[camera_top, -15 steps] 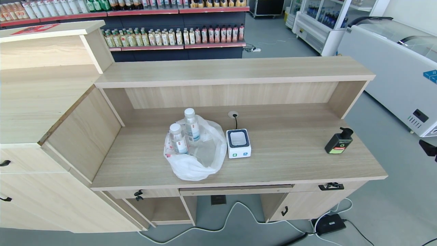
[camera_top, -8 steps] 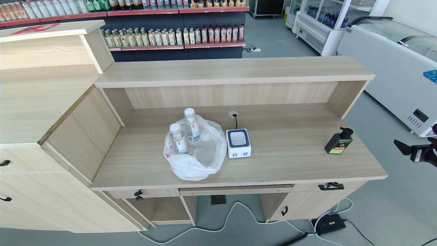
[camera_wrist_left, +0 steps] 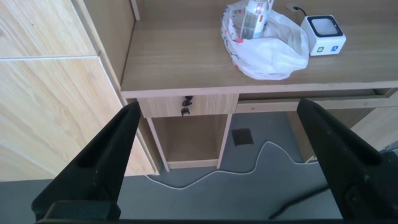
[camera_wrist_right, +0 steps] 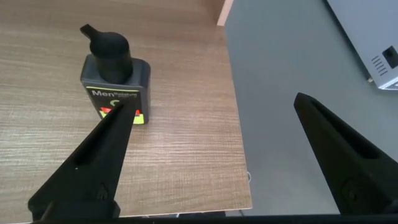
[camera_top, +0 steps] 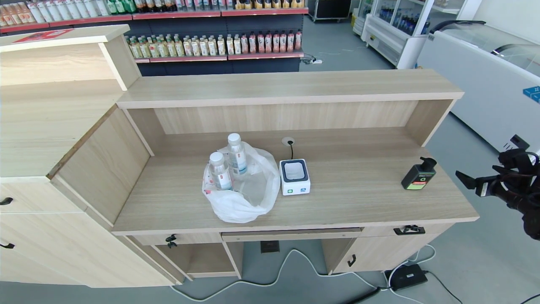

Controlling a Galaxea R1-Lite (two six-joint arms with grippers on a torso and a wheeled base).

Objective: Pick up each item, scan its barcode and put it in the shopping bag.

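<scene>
A black pump bottle (camera_top: 418,174) with a red and green label stands near the right end of the wooden counter (camera_top: 363,198). My right gripper (camera_top: 489,160) hangs open off the counter's right end, a little to the right of the pump bottle (camera_wrist_right: 115,78); in its wrist view the right gripper (camera_wrist_right: 216,102) holds nothing. A white plastic shopping bag (camera_top: 242,194) lies mid-counter with two clear water bottles (camera_top: 220,171) standing in it. A white barcode scanner (camera_top: 294,176) sits just right of the bag. My left gripper (camera_wrist_left: 217,104) is open, raised in front of the counter's left side.
A raised shelf (camera_top: 291,86) runs along the back of the counter, and a taller cabinet (camera_top: 55,126) closes its left side. A white chest freezer (camera_top: 485,80) stands to the right. Cables (camera_top: 295,270) trail on the floor below.
My right gripper has come in from the right edge of the head view and moved left and slightly down toward the counter's right end. Nothing on the counter has moved.
</scene>
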